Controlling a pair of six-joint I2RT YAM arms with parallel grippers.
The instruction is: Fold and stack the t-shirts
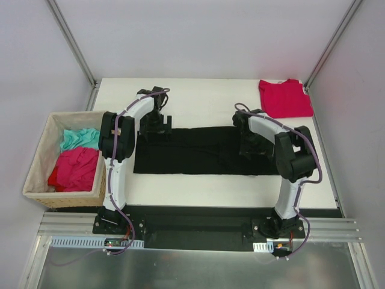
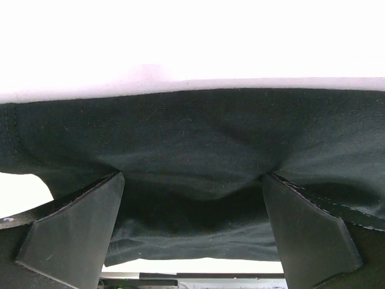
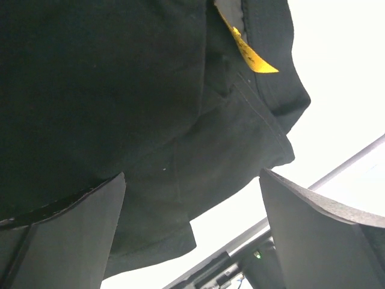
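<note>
Mid-fold: left gripper [image 2: 192,177] and right gripper [image 3: 192,174] stand wide over the black shirt [image 1: 192,158]; next, probably pinch its edge.

Flat black t-shirt [image 1: 198,150], folded red t-shirt [image 1: 285,99]

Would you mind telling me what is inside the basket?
A teal cloth lies at the far end of the basket, and a crumpled pinkish-red cloth lies at the near end. They cover the bottom, so anything beneath them cannot be seen.
</note>
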